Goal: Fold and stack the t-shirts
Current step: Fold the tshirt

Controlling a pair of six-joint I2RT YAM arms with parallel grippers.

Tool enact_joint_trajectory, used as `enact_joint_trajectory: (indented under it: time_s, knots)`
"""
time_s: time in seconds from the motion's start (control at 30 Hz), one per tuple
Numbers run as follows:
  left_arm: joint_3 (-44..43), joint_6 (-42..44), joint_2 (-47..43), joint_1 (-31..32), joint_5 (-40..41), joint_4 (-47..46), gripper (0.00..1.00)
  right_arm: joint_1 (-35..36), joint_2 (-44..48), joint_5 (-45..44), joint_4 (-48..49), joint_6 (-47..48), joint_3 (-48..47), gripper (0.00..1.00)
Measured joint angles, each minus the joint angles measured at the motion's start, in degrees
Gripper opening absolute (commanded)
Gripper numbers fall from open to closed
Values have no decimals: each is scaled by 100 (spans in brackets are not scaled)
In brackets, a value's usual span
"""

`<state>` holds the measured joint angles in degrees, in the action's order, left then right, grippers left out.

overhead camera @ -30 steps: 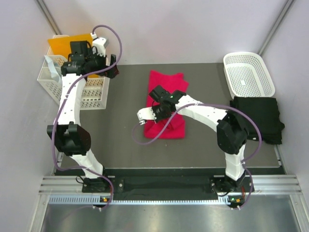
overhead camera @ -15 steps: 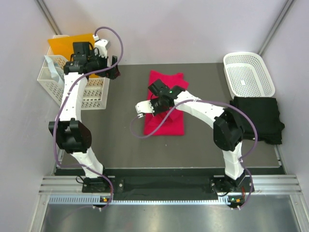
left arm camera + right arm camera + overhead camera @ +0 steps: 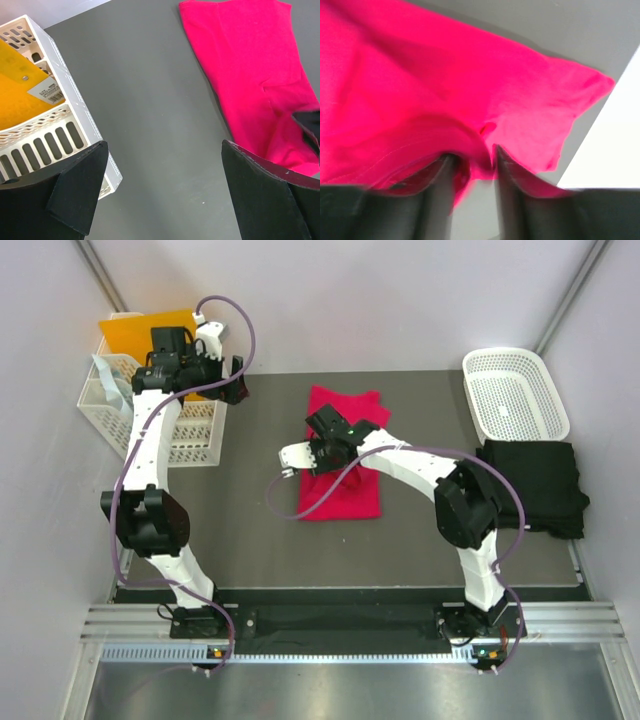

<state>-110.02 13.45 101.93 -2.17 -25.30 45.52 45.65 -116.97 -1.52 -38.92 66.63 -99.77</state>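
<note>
The pinkish-red t-shirt [image 3: 345,405] lies folded into a long strip in the middle of the dark mat. My right gripper [image 3: 312,462] is low over its middle. In the right wrist view the gripper [image 3: 472,165] has its jaws parted. A loose fold of the pink t-shirt [image 3: 445,90] sags between the fingertips [image 3: 507,165]. The black t-shirt [image 3: 535,485] lies folded at the right edge of the mat. My left gripper [image 3: 235,380] hangs wide open beside the left basket. Only bare mat shows between its fingers [image 3: 165,185], with the pink t-shirt [image 3: 250,75] off to the right.
A white lattice basket [image 3: 190,435] holding an orange item [image 3: 140,335] stands at the back left, close to my left gripper. The basket [image 3: 75,115] also appears in the left wrist view. An oval white basket [image 3: 515,390] sits at the back right, just beyond the black t-shirt.
My right gripper moved away from the arm bases and slightly left over the pink t-shirt's middle, and its jaws parted. The left arm sank slightly, then held still.
</note>
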Motion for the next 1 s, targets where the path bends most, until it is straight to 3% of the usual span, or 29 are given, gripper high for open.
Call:
enact_joint_trajectory:
  time_s: [0.07,0.17,0.63,0.83,1.0]
  knots:
    - [0,0,0,0,-2,0,99,-11,-7,-138,236,-76,74,86]
    - [7,2,0,0,0,2,99,-20,-7,-365,684,-186,317,94]
    - [92,-2,0,-22,-46,24,99,-352,181,-1132,2076,-1029,754,93]
    - [186,166,0,-20,-323,94,99,-599,828,-1060,2059,-1318,754,91]
    - [549,876,0,52,-925,225,99,-933,1421,-518,1408,-1757,835,90]
